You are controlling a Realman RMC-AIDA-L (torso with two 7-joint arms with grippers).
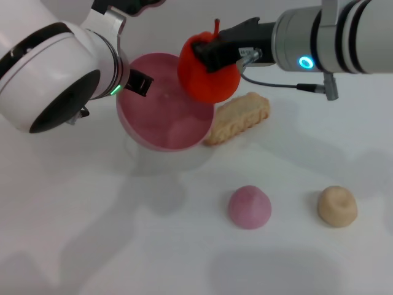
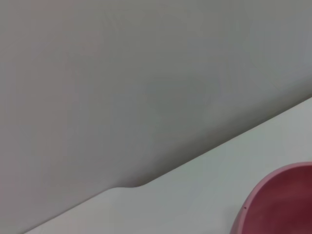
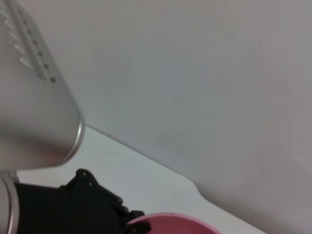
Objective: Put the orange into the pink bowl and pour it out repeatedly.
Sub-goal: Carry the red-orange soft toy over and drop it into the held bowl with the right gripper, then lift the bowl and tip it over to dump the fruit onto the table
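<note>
In the head view the right gripper [image 1: 206,58] reaches in from the right, its black fingers closed around the orange [image 1: 209,74], which hangs in the air over the far right rim of the bowl [image 1: 163,110] with its thin stem pointing up. The bowl is tilted and off the table [image 1: 92,233], gripped at its left rim by the left gripper [image 1: 138,83] — its dark fingers pinch the rim, closed on it. Just beside the bowl, on the right, lies a beige biscuit-shaped toy [image 1: 239,117], partly under the orange's edge. Nearer the camera a pink lump [image 1: 250,207] and a beige lump [image 1: 337,206] sit on the table, apart from each other and well clear of the bowl. The left wrist view shows only a grey wall, a strip of white table and a curved part of the bowl [image 2: 280,202] in one corner; no fingers show there. The right wrist view shows the left arm's silver casing and black gripper [image 3: 131,222] clamped on the bowl's pink rim [image 3: 175,223] — wall and table edge behind
</note>
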